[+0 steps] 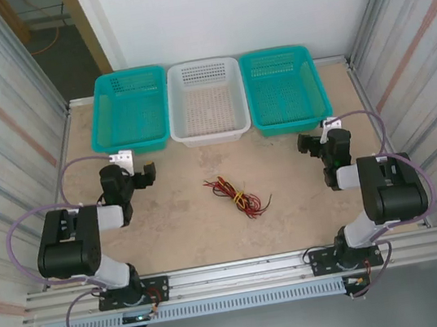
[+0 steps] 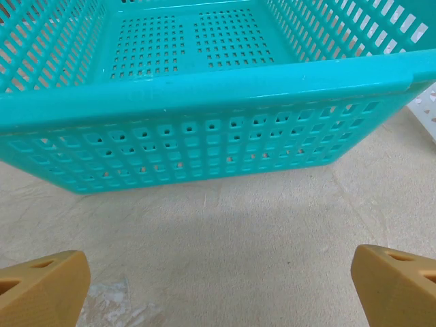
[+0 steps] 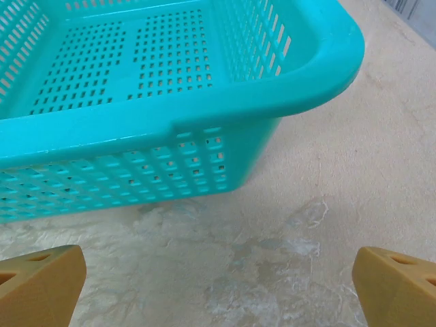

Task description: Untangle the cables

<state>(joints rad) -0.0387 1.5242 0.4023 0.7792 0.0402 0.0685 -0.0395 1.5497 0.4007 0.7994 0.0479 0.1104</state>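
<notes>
Pale counter, baskets at back. Cables lie in one knot between two sets of fingers, well apart from both. Left fingers wide, empty. Right fingers wide, empty. Likely spread ready to grab knot.

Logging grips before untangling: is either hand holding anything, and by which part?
Nothing. The left hand and right hand are open and empty; the thin red and yellow wires lie loose.
</notes>
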